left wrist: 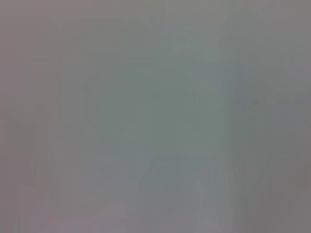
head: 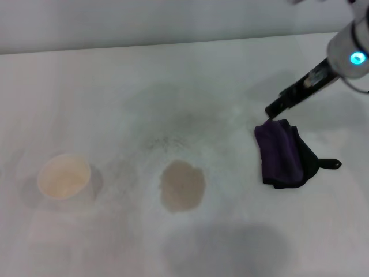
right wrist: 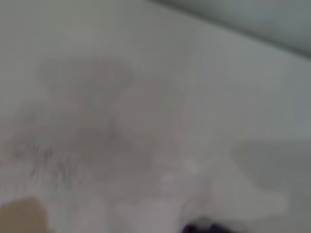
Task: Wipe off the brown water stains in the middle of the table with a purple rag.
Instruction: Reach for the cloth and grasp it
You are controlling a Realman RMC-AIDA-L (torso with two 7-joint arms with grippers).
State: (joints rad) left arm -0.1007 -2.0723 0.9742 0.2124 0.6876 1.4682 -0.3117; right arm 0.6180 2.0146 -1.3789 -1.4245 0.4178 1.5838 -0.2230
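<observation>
My right tool [head: 270, 111] hovers just over the purple rag [head: 281, 153] toward the bench's [head: 115, 86] right edge; can't tell its spread. Brown water stains [head: 182, 185] sit mid-bench, apart from the rag.

Matt white table [head: 173, 75]; soft cloth purple rag [head: 279, 153] — cup [head: 63, 176] perhaps paper.

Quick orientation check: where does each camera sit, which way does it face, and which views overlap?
Head: above, looking forward and down at the table; the right gripper is at the purple rag, right of the brown water stains.
Left wrist: blank grey, nothing identifiable.
Right wrist: low over the table, no fingers shown.
Shared: head and right wrist both show the stains.
</observation>
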